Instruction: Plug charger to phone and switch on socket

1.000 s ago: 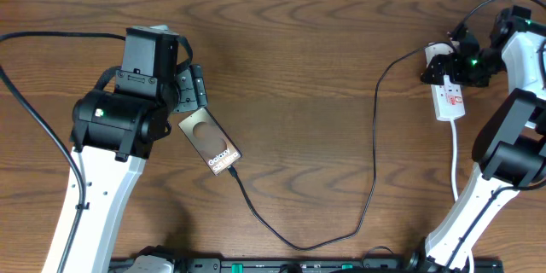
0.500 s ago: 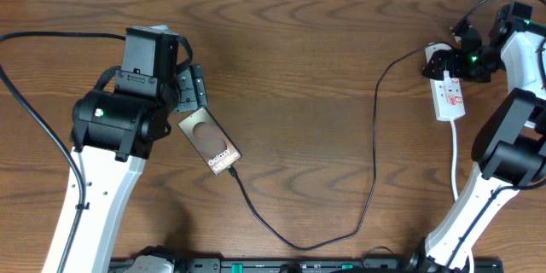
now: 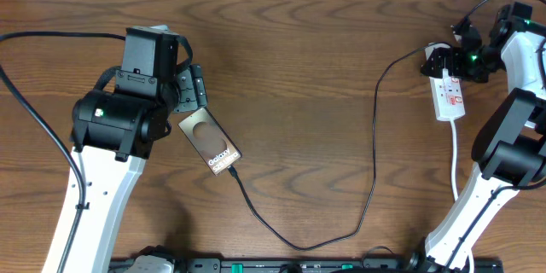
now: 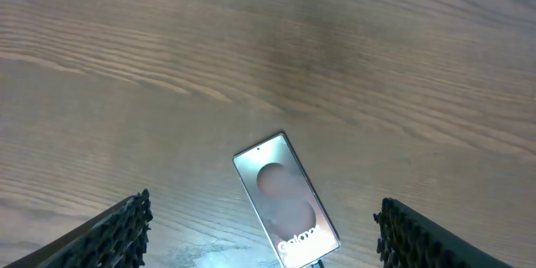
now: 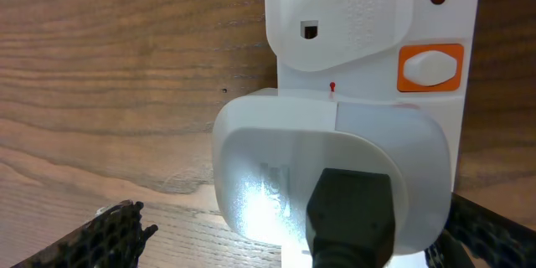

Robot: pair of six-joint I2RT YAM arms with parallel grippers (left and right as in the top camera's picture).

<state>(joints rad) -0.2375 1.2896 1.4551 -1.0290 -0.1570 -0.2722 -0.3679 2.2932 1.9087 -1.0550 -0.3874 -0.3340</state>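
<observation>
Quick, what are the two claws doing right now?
Left gripper: open, holding nothing.
Right gripper: open, holding nothing, by the charger adapter.

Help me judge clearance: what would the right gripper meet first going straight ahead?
Probably the charger's white adapter plugged into the socket, centred ahead of the right gripper; depth unclear.

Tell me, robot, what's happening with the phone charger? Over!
Left gripper open by slim silver phone. Right gripper open around white round adapter, plugged into white power strip. Thin black cable meets phone's end. Nothing blocking orange-rimmed switch.
</observation>
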